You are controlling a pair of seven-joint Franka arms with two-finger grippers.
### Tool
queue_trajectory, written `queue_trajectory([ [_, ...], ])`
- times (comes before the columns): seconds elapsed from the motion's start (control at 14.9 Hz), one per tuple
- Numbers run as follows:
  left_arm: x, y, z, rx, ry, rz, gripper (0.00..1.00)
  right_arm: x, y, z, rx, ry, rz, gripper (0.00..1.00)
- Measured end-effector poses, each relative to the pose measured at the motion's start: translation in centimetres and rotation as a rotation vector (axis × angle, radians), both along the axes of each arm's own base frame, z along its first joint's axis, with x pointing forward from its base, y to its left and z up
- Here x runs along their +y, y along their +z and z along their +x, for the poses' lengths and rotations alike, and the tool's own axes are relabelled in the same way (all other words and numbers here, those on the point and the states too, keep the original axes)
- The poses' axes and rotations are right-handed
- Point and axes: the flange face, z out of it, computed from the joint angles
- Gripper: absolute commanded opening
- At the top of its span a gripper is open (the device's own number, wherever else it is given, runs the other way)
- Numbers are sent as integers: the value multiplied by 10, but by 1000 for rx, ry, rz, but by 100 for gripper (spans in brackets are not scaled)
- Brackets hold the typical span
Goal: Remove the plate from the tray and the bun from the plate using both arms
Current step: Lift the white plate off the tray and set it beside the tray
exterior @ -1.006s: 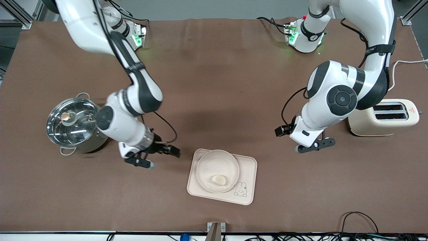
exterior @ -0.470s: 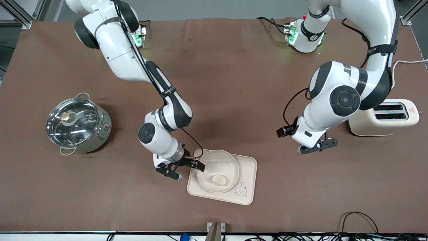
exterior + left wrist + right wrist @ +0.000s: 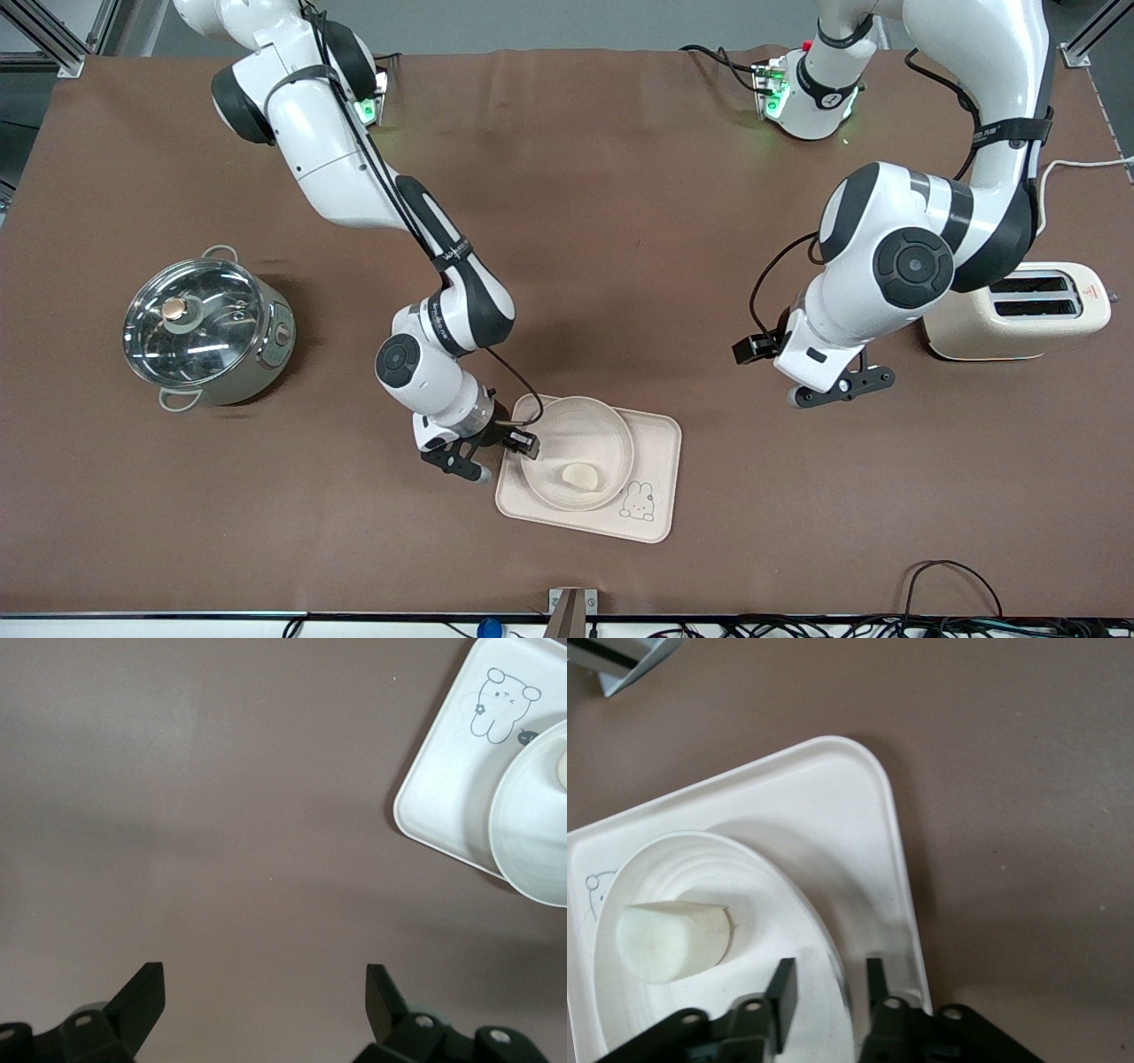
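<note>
Cream plate (image 3: pixel 577 453) rim, 9 o'clock: right tool (image 3: pixel 501 449) narrow, closing on it; next, lift off tray (image 3: pixel 657 456). Left tool (image 3: pixel 839 386) wide, waits over table (image 3: pixel 620 221).

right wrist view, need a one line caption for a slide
Right pincer straddles the plate rim, fingers closing; bun on plate, plate on tray.
</note>
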Motion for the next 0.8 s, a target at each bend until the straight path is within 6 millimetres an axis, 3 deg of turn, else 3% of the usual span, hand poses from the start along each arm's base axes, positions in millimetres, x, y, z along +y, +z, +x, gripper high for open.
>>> queue_trajectory([
  [0.54,0,0,0,0,0,0,100,-2,1,2,-107,246,-68,1],
  [0.8,0,-1,0,1,0,0,100,0,4,-10,-110,324,-89,1],
])
